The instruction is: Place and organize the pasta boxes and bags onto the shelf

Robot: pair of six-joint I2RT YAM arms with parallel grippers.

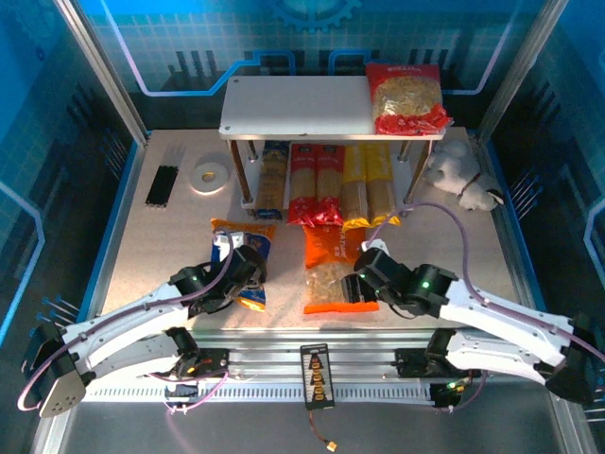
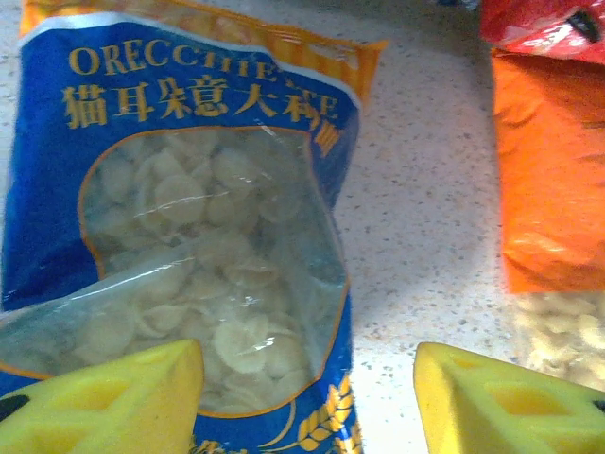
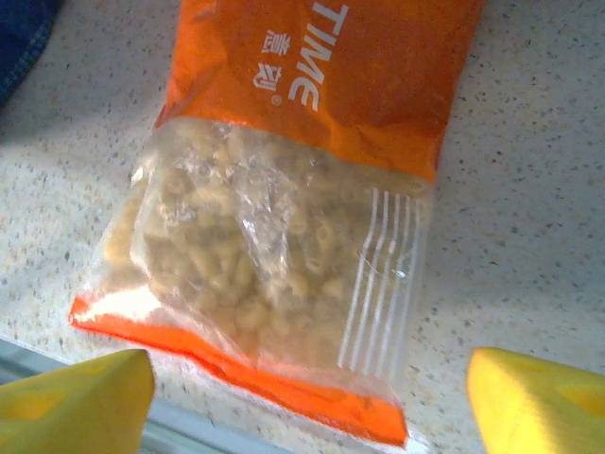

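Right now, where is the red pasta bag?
In the top view, the red bag lies on the shelf's upper board, at its right end, near the white plush toy.

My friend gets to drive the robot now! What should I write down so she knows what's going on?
The left gripper is open, low over the blue-orange bag, holding nothing.
The right gripper is open, spread over the near end of the orange bag, holding nothing.
Done: the red bag lies at the right end of the shelf, on its top board. The five spaghetti packs lie side by side underneath.
Left to do: the blue-orange and orange bags go onto the shelf. The top board has bare room beside the red bag.
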